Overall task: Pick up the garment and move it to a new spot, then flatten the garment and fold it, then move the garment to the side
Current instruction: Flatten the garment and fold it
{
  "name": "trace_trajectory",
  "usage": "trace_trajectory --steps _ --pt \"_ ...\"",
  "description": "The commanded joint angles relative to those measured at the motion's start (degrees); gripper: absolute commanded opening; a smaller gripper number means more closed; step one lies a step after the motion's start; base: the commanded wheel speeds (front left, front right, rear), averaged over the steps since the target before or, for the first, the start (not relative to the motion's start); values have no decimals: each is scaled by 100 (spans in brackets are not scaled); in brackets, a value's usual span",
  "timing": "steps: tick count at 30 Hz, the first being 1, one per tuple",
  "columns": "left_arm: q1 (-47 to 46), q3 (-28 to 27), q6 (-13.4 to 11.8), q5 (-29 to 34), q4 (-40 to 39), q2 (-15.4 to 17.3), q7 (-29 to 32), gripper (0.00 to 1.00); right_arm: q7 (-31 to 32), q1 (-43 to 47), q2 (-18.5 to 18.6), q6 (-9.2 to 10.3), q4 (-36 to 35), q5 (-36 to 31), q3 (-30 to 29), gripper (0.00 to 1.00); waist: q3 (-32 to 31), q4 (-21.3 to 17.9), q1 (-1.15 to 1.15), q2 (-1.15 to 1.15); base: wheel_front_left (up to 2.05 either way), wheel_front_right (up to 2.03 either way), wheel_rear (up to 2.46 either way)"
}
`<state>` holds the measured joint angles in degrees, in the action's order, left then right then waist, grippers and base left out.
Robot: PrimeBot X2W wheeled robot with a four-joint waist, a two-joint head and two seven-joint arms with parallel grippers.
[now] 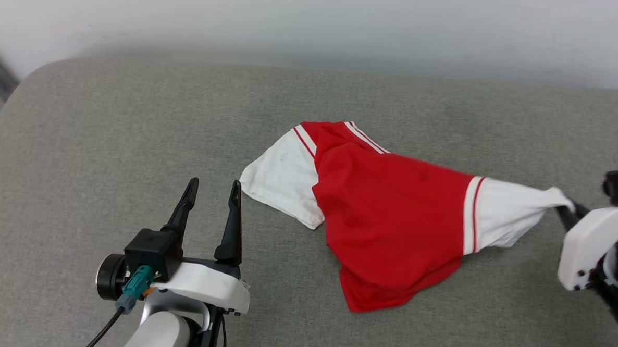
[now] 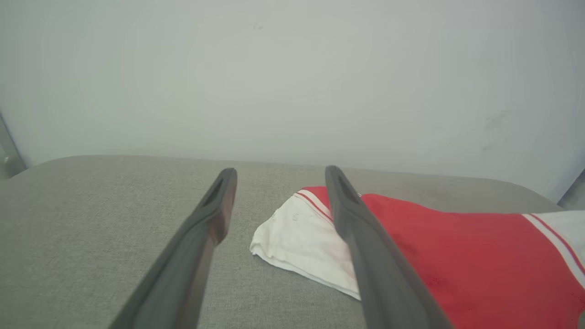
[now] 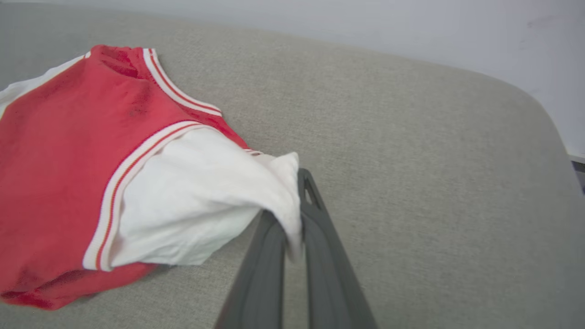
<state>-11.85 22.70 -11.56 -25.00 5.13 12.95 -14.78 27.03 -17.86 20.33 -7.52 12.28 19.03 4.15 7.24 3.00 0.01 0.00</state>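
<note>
Grey worktop (image 1: 134, 108) holds the red shirt (image 1: 391, 208). The right hand (image 1: 570, 210) pinches its white sleeve (image 1: 505, 213), ready to pull it. The left hand (image 1: 213, 187) hangs wide open.

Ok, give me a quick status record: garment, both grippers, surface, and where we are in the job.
garment: red T-shirt with white sleeves, crumpled on the cushion
right gripper: shut on the tip of one white sleeve, cloth drawn out toward it
left gripper: open, holding nothing, just short of the other sleeve, not touching it
surface: grey fabric, against a pale wall
stage: garment gripped at one end; not flat, not folded
</note>
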Motion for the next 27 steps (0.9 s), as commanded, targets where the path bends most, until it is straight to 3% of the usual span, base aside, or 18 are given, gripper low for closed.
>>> trace_trajectory --steps 1,6,12,13,14,15,16,21,27 --pt "79 -4 -4 -15 -24 39 15 100 -119 -95 80 6 -58 -108 -211 0 -62 -151 -1 0 0 0 0" --pt "108 -4 -47 -28 -64 81 68 100 -342 277 -138 5 74 -468 -1048 0 -119 -308 -1 0 0 0 0" --pt "149 1 -67 -71 -99 108 131 100 -767 910 -589 5 948 -652 -1482 0 -119 -370 -1 0 0 0 0" --pt "157 -1 -73 -82 -94 114 131 100 -864 978 -669 5 1139 -656 -1476 12 -121 -373 -1 0 0 0 0" --pt "172 -7 -82 -85 -82 125 142 100 -996 1008 -768 5 1343 -630 -1478 44 -131 -380 -1 0 0 0 0" --pt "192 -19 -95 -87 -77 132 139 100 -1097 1030 -829 5 1513 -615 -1478 86 -142 -390 -1 0 0 0 0" --pt "215 -23 -107 -102 -72 138 149 100 -1191 1048 -850 5 1650 -627 -1445 100 -154 -399 -1 0 0 0 0" --pt "351 -20 -140 -140 -66 177 178 100 -1824 1180 -966 6 1949 -596 -1470 100 -276 -419 -1 0 0 0 0" --pt "579 -57 -203 -207 -65 244 215 100 -2483 1584 -1048 5 1457 -596 -1434 100 -519 -484 -1 0 0 0 0"
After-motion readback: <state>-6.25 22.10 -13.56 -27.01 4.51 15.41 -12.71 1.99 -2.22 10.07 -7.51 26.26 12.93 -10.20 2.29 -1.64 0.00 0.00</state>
